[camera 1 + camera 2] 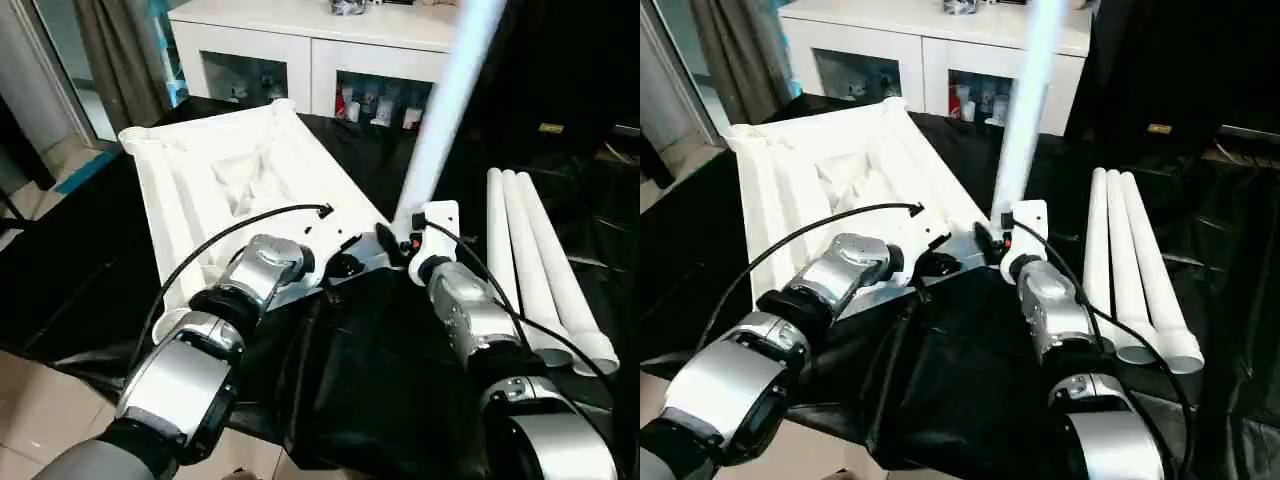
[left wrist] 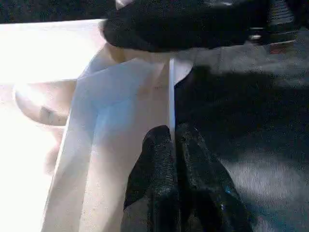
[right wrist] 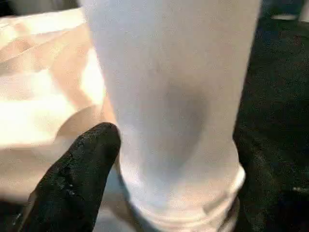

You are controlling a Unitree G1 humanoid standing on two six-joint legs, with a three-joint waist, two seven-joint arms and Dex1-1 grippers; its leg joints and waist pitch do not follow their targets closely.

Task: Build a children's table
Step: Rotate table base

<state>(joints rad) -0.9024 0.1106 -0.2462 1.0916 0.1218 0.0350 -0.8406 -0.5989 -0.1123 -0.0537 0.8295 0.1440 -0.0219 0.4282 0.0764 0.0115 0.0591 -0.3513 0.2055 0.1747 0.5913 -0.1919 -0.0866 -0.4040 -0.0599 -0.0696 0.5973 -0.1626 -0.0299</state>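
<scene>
Left gripper (image 2: 174, 145) clamps the tabletop (image 1: 230, 170) rim; right gripper (image 1: 392, 240) grasps the upright leg (image 1: 445, 110), top cropped; no legible writing.

tabletop (image 1: 230, 180): white | legs (image 1: 540, 270): white | table cover (image 1: 380, 360): black

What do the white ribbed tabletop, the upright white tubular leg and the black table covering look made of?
White ribbed tabletop: looks like moulded plastic, matte, going by its ribs and rounded corners.
Upright white tubular leg: probably plastic tube, smooth with a slight sheen.
Black table covering: cloth or thin sheet, judging by its folds.
</scene>
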